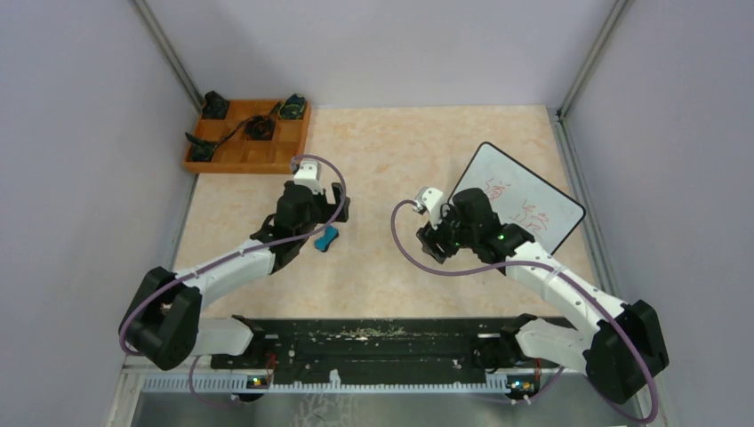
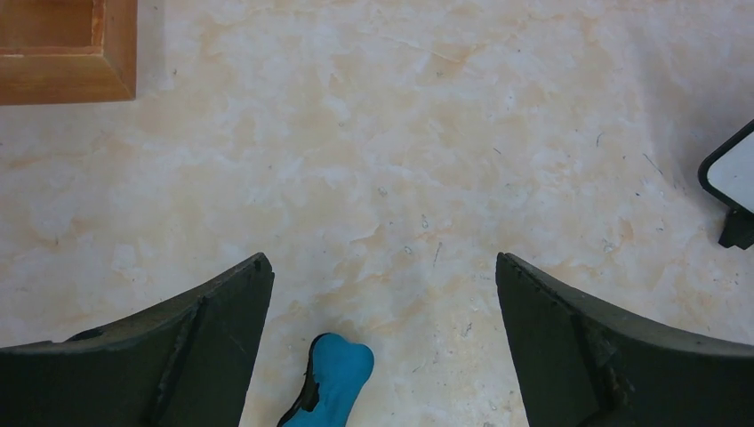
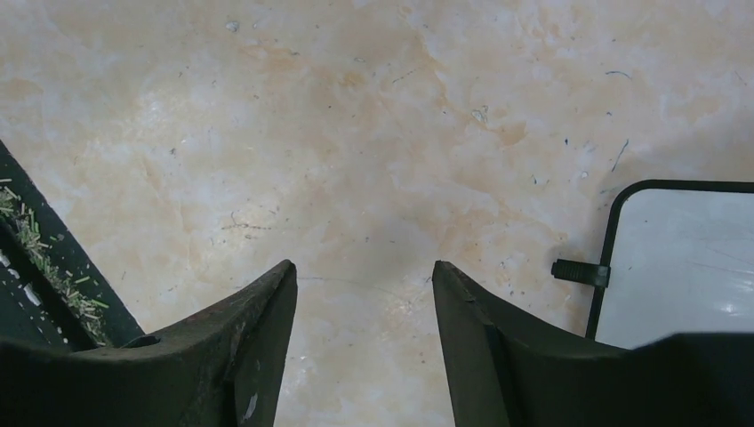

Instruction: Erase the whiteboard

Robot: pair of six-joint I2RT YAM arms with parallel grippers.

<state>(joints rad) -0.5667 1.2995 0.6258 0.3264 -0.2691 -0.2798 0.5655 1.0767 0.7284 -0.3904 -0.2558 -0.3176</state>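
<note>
The whiteboard (image 1: 520, 200) lies at the right of the table, tilted, with red handwritten marks on it. Its corner shows in the left wrist view (image 2: 736, 173) and its edge and a black foot in the right wrist view (image 3: 685, 267). A blue eraser (image 1: 326, 237) lies on the table left of centre. My left gripper (image 1: 334, 213) is open just above it. In the left wrist view the eraser (image 2: 336, 382) lies between the jaws, nearer the left finger, untouched by the gripper (image 2: 381, 258). My right gripper (image 1: 434, 242) is open and empty over bare table just left of the whiteboard (image 3: 362, 264).
A wooden compartment tray (image 1: 249, 133) with small black parts stands at the back left; its corner shows in the left wrist view (image 2: 67, 53). A black base plate (image 1: 373, 342) with debris runs along the near edge and shows in the right wrist view (image 3: 36, 285). Grey walls close in both sides.
</note>
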